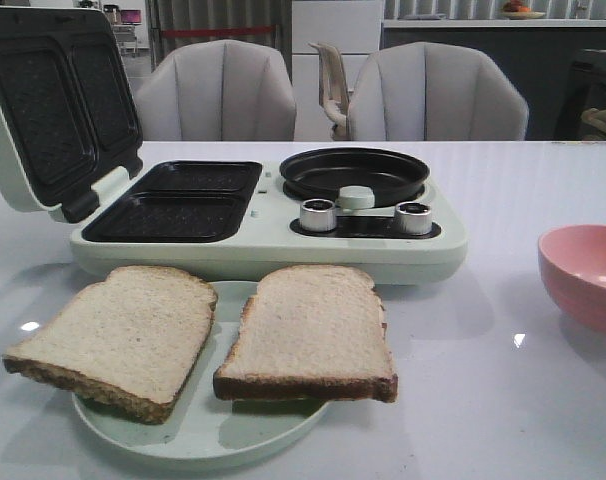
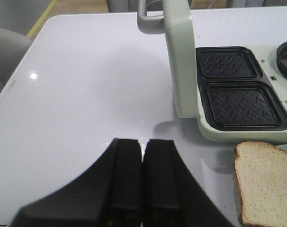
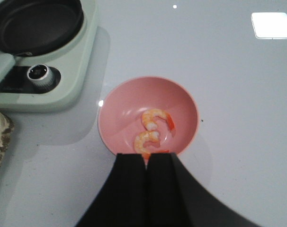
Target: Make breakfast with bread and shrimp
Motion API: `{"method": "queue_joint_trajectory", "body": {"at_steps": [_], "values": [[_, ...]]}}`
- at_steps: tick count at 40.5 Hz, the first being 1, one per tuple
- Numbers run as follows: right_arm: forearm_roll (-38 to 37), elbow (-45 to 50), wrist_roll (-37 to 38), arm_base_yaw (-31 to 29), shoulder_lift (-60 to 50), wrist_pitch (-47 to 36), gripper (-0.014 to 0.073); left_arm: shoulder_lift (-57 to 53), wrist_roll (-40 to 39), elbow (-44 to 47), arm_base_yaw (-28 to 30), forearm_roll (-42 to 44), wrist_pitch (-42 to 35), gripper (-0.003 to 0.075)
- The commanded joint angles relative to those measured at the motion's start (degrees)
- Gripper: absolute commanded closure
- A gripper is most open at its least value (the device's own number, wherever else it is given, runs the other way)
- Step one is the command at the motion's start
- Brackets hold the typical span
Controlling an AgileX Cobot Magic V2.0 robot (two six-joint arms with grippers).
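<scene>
Front view first: two slices of bread sat low in the frame on a pale green plate (image 1: 198,440), the left slice (image 1: 118,335) overhanging the plate's left rim, the right slice (image 1: 311,335) lying just beside it, the two close but not clearly touching. Behind them, across the middle of the frame, stood the pale green breakfast maker (image 1: 273,245), its lid (image 1: 53,105) tipped up at the upper left, two dark grill wells (image 1: 178,200) exposed, a round black pan (image 1: 355,172) to their right and two silver knobs (image 1: 365,216) in front of the pan. At the right edge, a pink bowl (image 1: 588,275) rested on the white bench (image 1: 483,400), well apart from the plate. Neither arm showed in this view.

Over to the left wrist: the left pincer (image 2: 142,156) hung over bare bench, its black fingers (image 2: 127,175) pressed together with only a thin seam between them, holding nothing. The grill wells lay at the right of that frame, and a corner of one slice peeked in at the lower right.

Right wrist now: the right pincer (image 3: 147,163) pointed down at the near rim of the pink bowl, fingers (image 3: 131,189) likewise pressed together and empty. In the bowl lay not one but two curled orange-and-white shrimp (image 3: 156,119), the second (image 3: 147,141) just beside the fingertips; whether the tips touched it, I couldn't tell. The pan and one knob sat at the upper left.
</scene>
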Motion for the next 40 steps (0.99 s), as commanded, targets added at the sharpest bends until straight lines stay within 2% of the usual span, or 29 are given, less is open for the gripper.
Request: {"method": "queue_joint_trajectory", "body": {"at_steps": [1,4,9,13,19,23,34,40], "values": [[-1.0,-1.4,-0.6,0.1,1.0,-3.9,0.0501,1.5,-0.3,-1.9,-0.2,-0.1,-4.3,0.0612],[-1.1,-1.4,-0.6,0.1,1.0,-3.9,0.0389,1.7,-0.3,-1.9,-0.2,-0.1,-4.3,0.0549],[-1.2,-1.4,-0.6,0.1,1.4,-4.1,0.0169,1.7,-0.3,-1.9,-0.2,0.1,-4.3,0.0342],[-1.2,-1.4,-0.6,0.1,1.4,-4.1,0.0105,1.7,-0.3,-1.9,-0.2,0.1,-4.3,0.0193],[-1.2,-1.4,-0.6,0.1,1.4,-4.1,0.0108,1.7,-0.3,-1.0,-0.3,0.1,-4.3,0.0190],[-1.2,-1.4,-0.6,0.1,1.4,-4.1,0.0108,1.7,3.6,0.3,-2.3,-0.5,-4.7,0.0192],[-1.2,-1.4,-0.6,0.1,1.4,-4.1,0.0108,2.2,16.3,2.5,-16.5,0.6,-5.9,0.0192],[-1.2,-1.4,-0.6,0.1,1.4,-4.1,0.0108,6.3,17.0,2.5,-25.0,6.2,-4.8,0.0192]]}}
